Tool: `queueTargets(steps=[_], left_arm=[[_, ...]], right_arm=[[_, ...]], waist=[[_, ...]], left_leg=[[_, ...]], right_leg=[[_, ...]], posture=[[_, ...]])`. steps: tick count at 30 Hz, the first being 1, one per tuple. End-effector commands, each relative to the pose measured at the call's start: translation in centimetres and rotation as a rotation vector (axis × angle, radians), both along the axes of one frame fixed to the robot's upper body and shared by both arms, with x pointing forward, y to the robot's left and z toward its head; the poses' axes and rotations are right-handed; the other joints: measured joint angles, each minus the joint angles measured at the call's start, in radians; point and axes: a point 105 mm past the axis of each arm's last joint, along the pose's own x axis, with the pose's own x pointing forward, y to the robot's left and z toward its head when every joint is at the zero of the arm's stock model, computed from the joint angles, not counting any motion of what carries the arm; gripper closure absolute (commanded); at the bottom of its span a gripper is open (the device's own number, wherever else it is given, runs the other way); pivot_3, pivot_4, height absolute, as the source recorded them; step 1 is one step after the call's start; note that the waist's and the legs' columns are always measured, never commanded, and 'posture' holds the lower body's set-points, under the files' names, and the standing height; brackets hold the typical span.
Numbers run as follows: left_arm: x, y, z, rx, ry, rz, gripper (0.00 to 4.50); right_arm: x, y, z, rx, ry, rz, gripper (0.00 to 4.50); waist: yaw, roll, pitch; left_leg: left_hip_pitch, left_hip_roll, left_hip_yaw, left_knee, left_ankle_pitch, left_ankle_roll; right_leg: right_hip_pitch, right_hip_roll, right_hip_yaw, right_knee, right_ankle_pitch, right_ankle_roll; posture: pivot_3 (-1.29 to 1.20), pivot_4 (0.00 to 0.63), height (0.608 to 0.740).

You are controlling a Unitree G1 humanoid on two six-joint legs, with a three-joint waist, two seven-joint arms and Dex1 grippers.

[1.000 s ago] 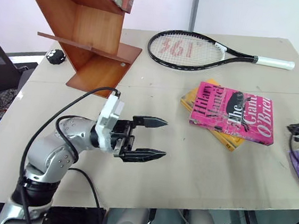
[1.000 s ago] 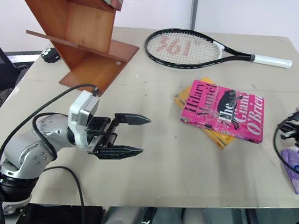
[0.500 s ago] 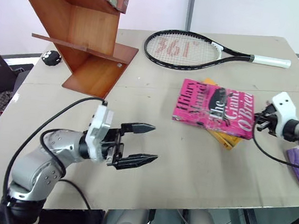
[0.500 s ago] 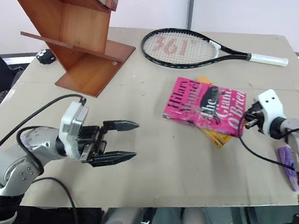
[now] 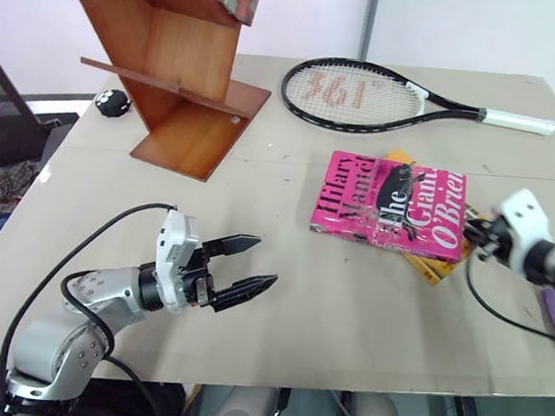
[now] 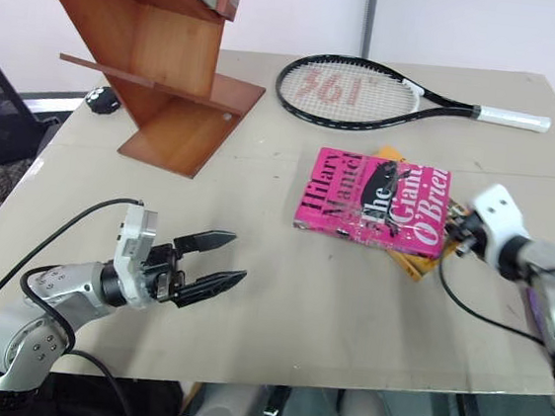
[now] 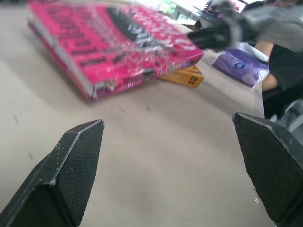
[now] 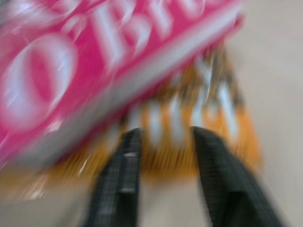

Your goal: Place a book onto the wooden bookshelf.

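Two books lie stacked on the table (image 5: pixel 347 305); one pink book (image 5: pixel 389 204) rests on one yellow-orange book (image 5: pixel 432 264); one racket (image 5: pixel 369 95) lies behind; one wooden bookshelf (image 5: pixel 173 68) stands far left; left gripper (image 5: pixel 250 265) gapes empty; right gripper (image 8: pixel 163 142), fingers apart, nothing gripped, at the stack's edge.

Beige table (image 5: pixel 366 307) before pale wall (image 5: pixel 455 28)

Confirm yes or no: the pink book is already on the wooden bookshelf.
No, the pink book lies flat on the table atop a yellow-orange book, well apart from the wooden bookshelf.
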Motion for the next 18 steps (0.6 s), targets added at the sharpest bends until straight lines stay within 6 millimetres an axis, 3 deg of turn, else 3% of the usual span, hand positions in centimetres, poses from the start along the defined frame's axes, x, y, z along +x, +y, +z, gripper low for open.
queueTargets(steps=[1, 4, 9, 13, 15, 18], left_arm=[[-0.1, -0.8, 0.2, -0.009, 0.041, -0.014, 0.0], [0.5, -1.3, 0.2, -0.039, 0.146, -0.004, 0.0], [2.3, -2.8, -0.4, -0.163, 0.404, 0.018, 0.0], [3.7, -3.9, -0.8, -0.251, 0.562, 0.027, 0.0], [4.9, -5.4, -0.6, -0.355, 0.657, 0.039, 0.0], [5.9, -7.2, -1.6, -0.366, 0.784, 0.067, 0.0]], right_arm=[[-3.7, -0.4, 3.5, 0.066, -0.079, 0.089, 1.3], [-7.5, 0.8, 4.0, 0.124, -0.038, 0.191, 0.04], [-10.5, 4.1, 5.4, 0.219, -0.092, 0.292, 0.04], [-11.0, 5.2, 5.1, 0.215, -0.127, 0.251, 0.04], [-11.2, 5.8, 5.6, 0.225, -0.146, 0.243, 0.04], [-12.3, 7.2, 5.7, 0.236, -0.128, 0.265, 0.04]], waist=[[-0.004, 0.001, 0.0], [-0.009, 0.002, 0.0], [-0.025, 0.003, -0.001], [-0.028, 0.0, -0.002], [-0.023, 0.0, -0.002], [-0.007, -0.003, -0.003]], left_leg=[[0.001, 0.0, 0.001, 0.0, 0.0, 0.0], [0.003, 0.001, 0.001, 0.0, -0.004, 0.004], [0.005, 0.003, -0.001, 0.002, -0.004, 0.005], [0.006, 0.003, -0.001, 0.003, -0.004, 0.004], [0.006, 0.002, 0.0, 0.004, -0.004, 0.004], [0.006, 0.002, -0.001, 0.004, -0.003, 0.003]], right_leg=[[0.0, 0.0, 0.001, 0.0, 0.0, 0.0], [0.0, -0.001, 0.002, 0.002, 0.0, 0.0], [0.002, 0.001, 0.0, 0.004, 0.0, 0.0], [0.004, 0.001, 0.0, 0.004, 0.0, 0.0], [0.003, 0.001, 0.0, 0.004, 0.0, 0.0], [0.003, -0.001, 0.0, 0.004, 0.0, 0.0]], posture=[[0.0, 0.15, 0.74], [0.0, 0.15, 0.74], [0.0, 0.15, 0.74], [0.0, 0.15, 0.74], [0.0, 0.15, 0.74], [0.0, 0.15, 0.74]])
